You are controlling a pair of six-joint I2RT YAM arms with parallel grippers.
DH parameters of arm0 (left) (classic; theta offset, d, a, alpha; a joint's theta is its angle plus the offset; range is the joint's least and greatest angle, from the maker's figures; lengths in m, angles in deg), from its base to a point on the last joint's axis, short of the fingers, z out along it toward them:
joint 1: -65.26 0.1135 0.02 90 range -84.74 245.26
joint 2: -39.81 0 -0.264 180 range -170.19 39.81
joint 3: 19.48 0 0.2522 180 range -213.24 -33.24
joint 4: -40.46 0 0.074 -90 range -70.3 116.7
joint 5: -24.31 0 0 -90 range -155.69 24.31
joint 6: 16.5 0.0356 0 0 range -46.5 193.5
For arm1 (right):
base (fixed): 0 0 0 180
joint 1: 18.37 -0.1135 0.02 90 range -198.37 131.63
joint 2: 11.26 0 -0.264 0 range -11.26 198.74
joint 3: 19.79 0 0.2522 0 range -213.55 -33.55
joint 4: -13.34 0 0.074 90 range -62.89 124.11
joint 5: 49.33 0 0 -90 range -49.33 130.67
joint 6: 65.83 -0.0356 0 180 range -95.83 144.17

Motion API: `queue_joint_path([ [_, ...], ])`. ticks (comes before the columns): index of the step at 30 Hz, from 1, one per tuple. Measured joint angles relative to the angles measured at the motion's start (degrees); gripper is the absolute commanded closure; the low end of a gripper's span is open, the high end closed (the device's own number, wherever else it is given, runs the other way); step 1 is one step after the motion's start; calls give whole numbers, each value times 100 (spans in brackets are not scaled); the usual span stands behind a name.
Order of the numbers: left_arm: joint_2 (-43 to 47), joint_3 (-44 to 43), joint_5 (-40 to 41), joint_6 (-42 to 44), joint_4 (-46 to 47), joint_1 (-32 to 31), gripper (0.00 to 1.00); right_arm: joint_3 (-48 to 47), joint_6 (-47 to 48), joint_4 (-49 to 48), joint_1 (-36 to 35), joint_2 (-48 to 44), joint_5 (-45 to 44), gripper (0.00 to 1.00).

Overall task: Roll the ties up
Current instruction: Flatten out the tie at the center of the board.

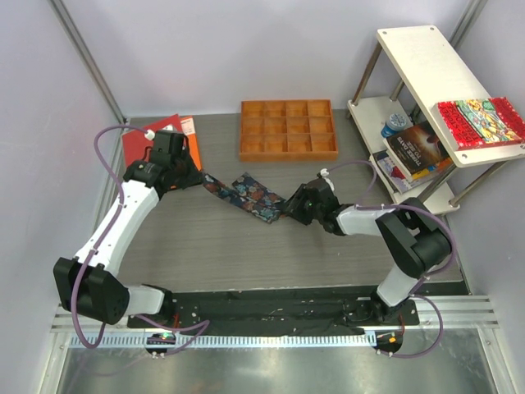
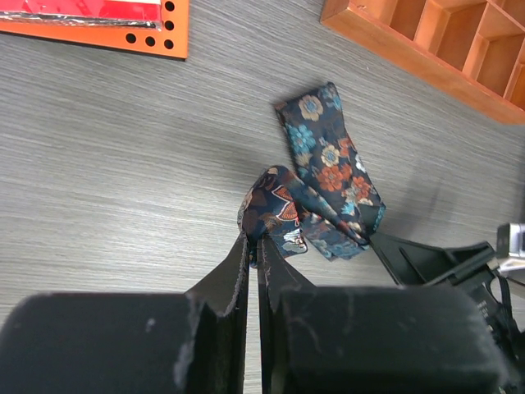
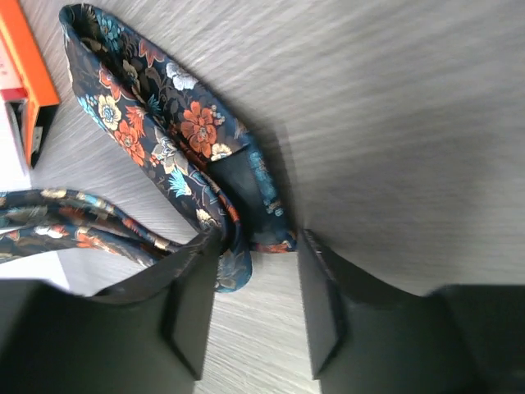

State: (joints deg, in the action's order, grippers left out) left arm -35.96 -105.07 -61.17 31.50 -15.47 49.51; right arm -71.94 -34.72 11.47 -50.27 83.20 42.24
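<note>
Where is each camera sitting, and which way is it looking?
Top: high behind the robot, looking down at the table, tie and tray; the left arm and right arm show.
Left wrist: on the left arm, looking along the left end effector, shut on the tie.
Right wrist: on the right arm, looking past the right end effector, open beside the tie.
Shared: both wrist views show the tie and table.

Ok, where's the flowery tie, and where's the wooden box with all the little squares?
tie (image 1: 250,195): top view, on the middle of its wide flowery part.
wooden box (image 1: 287,153): top view, on its near wall.
</note>
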Motion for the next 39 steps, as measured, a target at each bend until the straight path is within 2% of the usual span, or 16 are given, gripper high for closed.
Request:
queue_joint_path([
  [1,0,0,2,0,-4,0,96,-46,4,-52,-2,96,52,60],
  [4,9,0,4,0,-15,0,96,-184,13,-190,-11,354,190,67],
  [12,20,0,42,2,-15,0,96,-260,7,-256,-13,525,289,79],
  [13,20,0,44,2,-17,0,96,-286,7,-258,-13,562,315,84],
  [19,20,0,46,13,-17,0,96,-422,7,-444,-13,831,529,99],
  [29,20,-61,68,20,-164,0,96,-446,96,-546,-13,887,702,99],
  [37,44,-1123,243,44,-804,0,96,-140,584,1012,223,-114,640,99],
  [39,76,-1375,260,44,-942,0,95,-96,739,1438,308,-350,603,81],
])
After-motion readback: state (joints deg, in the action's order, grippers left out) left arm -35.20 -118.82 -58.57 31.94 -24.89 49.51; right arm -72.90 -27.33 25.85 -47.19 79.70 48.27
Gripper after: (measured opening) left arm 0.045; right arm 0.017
